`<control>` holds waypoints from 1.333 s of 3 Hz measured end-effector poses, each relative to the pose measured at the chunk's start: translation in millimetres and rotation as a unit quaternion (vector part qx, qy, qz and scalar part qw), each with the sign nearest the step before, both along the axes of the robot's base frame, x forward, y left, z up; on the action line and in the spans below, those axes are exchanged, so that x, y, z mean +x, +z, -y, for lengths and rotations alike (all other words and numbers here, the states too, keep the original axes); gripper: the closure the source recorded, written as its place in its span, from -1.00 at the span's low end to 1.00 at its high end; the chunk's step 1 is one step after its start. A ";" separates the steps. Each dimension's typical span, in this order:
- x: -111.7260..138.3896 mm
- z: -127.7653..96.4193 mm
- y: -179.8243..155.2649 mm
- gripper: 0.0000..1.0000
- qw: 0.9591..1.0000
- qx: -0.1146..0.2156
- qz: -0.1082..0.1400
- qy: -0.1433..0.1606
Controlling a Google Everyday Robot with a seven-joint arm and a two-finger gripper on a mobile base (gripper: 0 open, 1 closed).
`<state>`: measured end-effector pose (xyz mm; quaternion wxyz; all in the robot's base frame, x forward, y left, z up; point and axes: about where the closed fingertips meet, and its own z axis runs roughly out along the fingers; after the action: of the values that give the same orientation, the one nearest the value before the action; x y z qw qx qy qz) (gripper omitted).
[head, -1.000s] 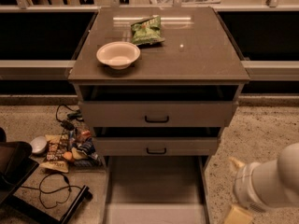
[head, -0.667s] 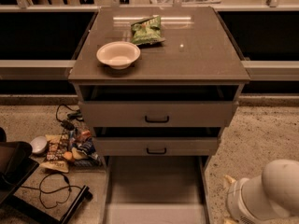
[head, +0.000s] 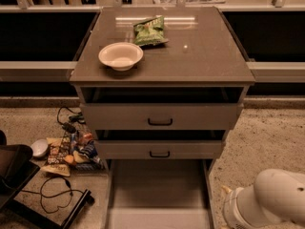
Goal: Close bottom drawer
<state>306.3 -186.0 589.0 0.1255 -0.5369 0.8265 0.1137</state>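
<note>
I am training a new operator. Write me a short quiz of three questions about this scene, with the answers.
1. True or false: the bottom drawer is fully shut.
2. What lies beside the bowl on the cabinet top? A) a green snack bag B) a red cup C) a book
3. Fill in: the gripper is at the lower ____ of the view, beside the pulled-out drawer.

Key: 1 false; 2 A; 3 right.
</note>
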 end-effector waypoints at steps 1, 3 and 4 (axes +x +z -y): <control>-11.1 -3.7 -80.3 -1.00 0.999 0.006 -0.032 0.010; -13.3 8.8 -240.8 -0.47 0.999 0.038 -0.034 0.016; -31.5 7.3 -301.9 0.00 0.996 0.063 -0.065 0.009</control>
<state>274.9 -193.3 287.1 0.1035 -0.5270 0.8192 0.2012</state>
